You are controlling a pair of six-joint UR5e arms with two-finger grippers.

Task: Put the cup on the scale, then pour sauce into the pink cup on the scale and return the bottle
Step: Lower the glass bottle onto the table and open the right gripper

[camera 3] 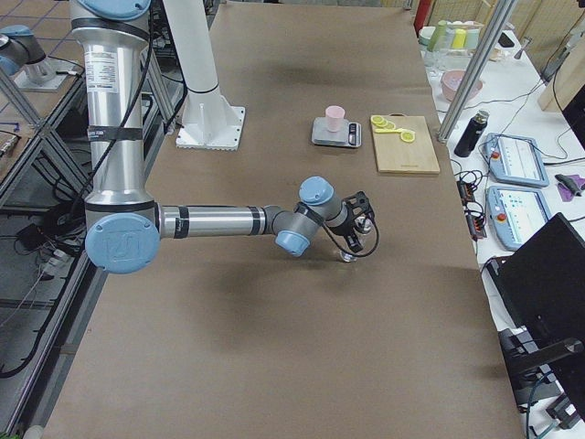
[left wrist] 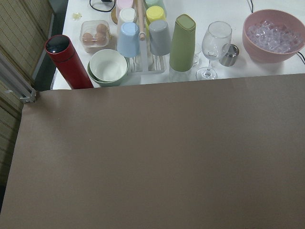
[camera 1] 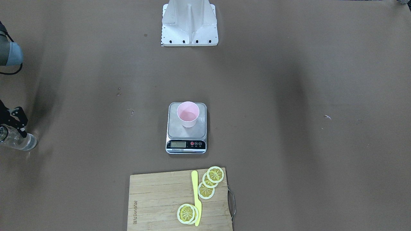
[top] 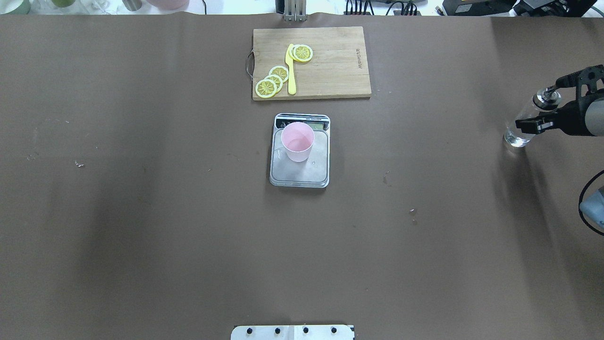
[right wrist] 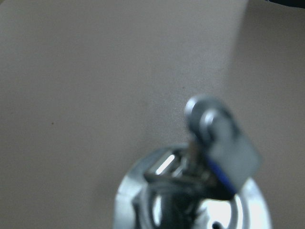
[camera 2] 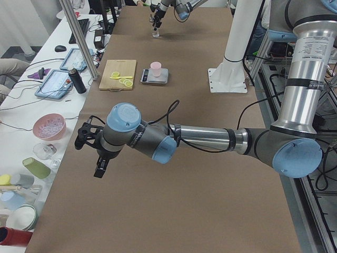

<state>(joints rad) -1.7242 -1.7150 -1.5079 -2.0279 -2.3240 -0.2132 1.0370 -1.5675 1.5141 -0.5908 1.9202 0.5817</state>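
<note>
Where the bottle [top: 516, 138] stands, right gripper [top: 532, 108] straddles it, parted

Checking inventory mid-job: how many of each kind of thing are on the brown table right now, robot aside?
Cup: 1
Scale: 1
Bottle: 1
Cutting board: 1
Yellow knife: 1
Lemon slices: 5
Total: 10

Brown table [top: 141, 226] — here's what's sitting on it
scale [top: 302, 174] in the middle, cutting board [top: 330, 71] just past it, bottle [top: 519, 134] near the right edge

Even overhead light; soft shadows; bottle [right wrist: 193, 191] blurred.
</note>
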